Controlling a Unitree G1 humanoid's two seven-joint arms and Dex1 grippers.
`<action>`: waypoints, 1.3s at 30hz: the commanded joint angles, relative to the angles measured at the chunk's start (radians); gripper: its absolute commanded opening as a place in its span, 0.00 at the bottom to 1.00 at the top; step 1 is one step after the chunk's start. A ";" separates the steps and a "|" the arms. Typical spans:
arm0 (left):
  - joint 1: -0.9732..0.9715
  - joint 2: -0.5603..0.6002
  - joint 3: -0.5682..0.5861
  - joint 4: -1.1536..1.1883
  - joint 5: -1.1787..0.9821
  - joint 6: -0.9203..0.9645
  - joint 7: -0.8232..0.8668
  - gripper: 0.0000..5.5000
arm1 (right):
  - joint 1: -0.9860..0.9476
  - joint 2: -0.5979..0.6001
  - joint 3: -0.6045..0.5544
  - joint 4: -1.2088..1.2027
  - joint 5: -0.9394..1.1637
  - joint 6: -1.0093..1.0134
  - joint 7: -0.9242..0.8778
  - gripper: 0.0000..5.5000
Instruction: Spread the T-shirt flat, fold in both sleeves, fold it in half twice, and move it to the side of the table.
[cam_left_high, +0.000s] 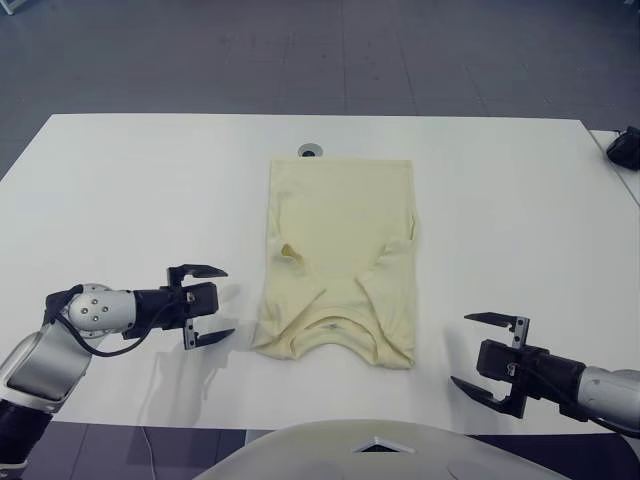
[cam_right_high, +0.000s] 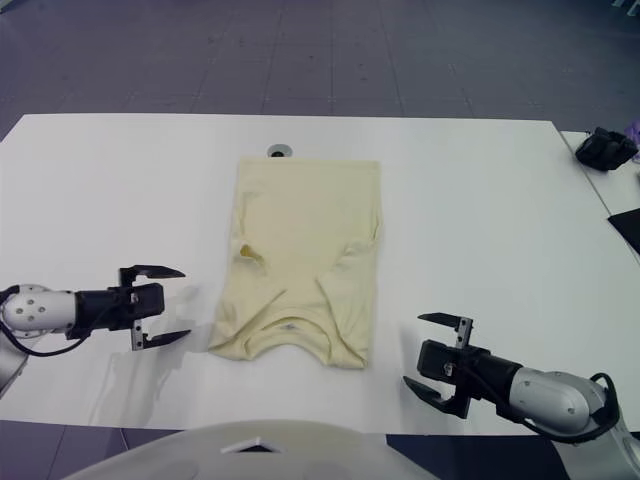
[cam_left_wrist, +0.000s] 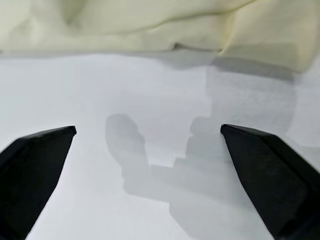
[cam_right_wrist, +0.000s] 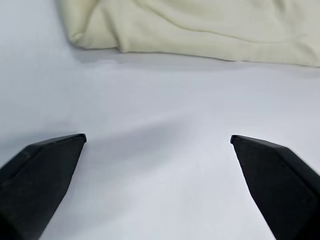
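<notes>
1. A pale yellow T-shirt (cam_left_high: 340, 255) is lying in the middle of a white table (cam_left_high: 130, 180). Both sleeves are lying turned in over the body, so it forms a tall, narrow rectangle. The collar (cam_left_high: 330, 325) is pointing to 6 o'clock, toward the robot, and the hem (cam_left_high: 340, 162) is lying at 12 o'clock.
2. The left gripper (cam_left_high: 228, 301) is hovering near the shirt at its 8 o'clock, fingers spread wide and holding nothing.
3. The right gripper (cam_left_high: 460, 349) is hanging at the shirt's 4 o'clock, farther off, its fingers also gaping wide and empty.
4. A small round metal grommet (cam_left_high: 310, 150) is sitting in the tabletop just beyond the hem, at 12 o'clock.
5. A dark object (cam_left_high: 625, 148) is resting on a neighbouring surface at 2 o'clock.
6. The cloth is looking thin, light and limp, with soft wrinkles near the collar. It will probably sag and drag instead of holding its shape, and the stacked layers may slip apart.
7. The sleeve folds appear finished, so the first half fold seems next. The two near corners beside the collar look like the best places to pinch, catching all layers at the edge and lifting both evenly.
</notes>
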 joint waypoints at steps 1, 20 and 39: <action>0.056 -0.022 -0.078 -0.052 0.042 0.010 -0.022 0.95 | -0.141 0.023 0.110 0.030 -0.063 -0.054 0.000 0.98; 0.069 -0.010 -0.150 -0.055 0.189 -0.096 0.000 0.37 | -0.255 0.108 0.310 0.037 -0.198 -0.126 0.006 0.55; 0.042 -0.008 -0.183 -0.038 0.232 -0.139 -0.027 0.00 | -0.259 0.094 0.302 0.063 -0.144 -0.158 0.068 0.01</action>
